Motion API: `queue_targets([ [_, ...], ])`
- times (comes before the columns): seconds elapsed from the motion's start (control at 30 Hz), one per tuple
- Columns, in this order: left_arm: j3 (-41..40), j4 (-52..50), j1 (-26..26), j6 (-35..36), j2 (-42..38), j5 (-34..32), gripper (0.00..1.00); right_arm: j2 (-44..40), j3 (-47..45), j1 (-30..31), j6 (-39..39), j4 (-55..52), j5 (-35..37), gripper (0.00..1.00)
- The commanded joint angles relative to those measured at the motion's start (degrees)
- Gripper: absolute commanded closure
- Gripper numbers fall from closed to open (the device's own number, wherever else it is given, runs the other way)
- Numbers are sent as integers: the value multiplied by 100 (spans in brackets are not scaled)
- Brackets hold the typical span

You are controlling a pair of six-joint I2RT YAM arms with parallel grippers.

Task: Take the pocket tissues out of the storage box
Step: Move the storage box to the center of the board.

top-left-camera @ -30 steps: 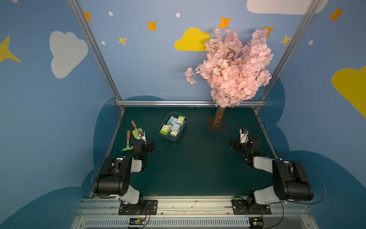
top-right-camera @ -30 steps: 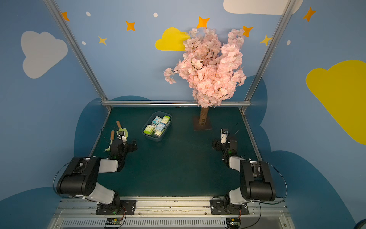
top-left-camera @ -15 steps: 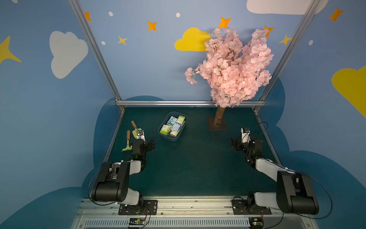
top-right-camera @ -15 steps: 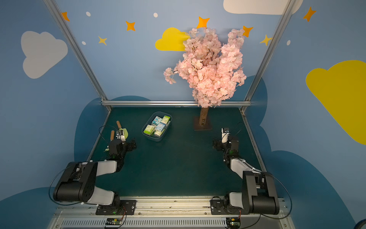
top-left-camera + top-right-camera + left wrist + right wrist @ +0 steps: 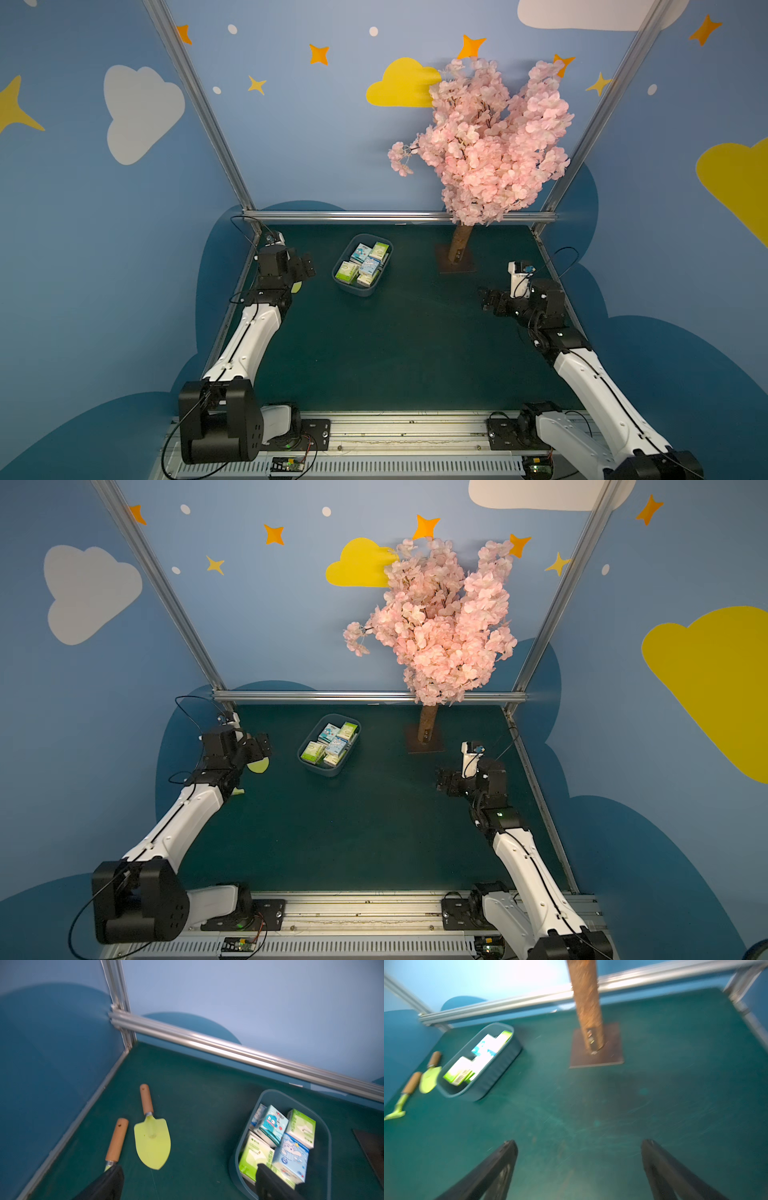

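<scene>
Sizing this one up, we figured it all hung on one thing: the storage box (image 5: 356, 289) sat on the mat toward the far left, near our left gripper (image 5: 306, 266) and off to its right. Our right gripper (image 5: 487, 300) was well apart from it, across the table past the tree base (image 5: 457, 268). So left was the nearer arm, easy call.

The box's long axis ran mostly away from us, far end swung a bit right. The pocket tissues (image 5: 365, 262) we could see were all packed inside, some propped on edge.

Our left arm was stretched forward along the left edge, wrist up above the trowel (image 5: 152, 1142), jaws spread wide and empty. In the wrist view one finger (image 5: 270, 1180) overlapped the box's near corner. Right jaws were spread wide too, holding nothing, over bare mat.
</scene>
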Motion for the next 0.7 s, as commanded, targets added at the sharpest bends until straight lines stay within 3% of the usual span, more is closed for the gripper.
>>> queue_targets([
  [0.0, 708, -1093, 132, -341, 477, 1108, 0, 203, 369, 304, 862, -643, -192, 2],
  [0.3, 2879, -2382, 197, -7, 2427, 3159, 4, 1266, 1127, 1024, 1334, -836, -292, 2],
  [0.5, 4529, -3258, 212, 313, 3967, 4539, 16, 1728, 1401, 1338, 1389, -714, -448, 2],
  [0.67, 5541, -3645, 189, 399, 4939, 4913, 33, 2024, 1787, 1451, 1188, -917, -564, 2],
])
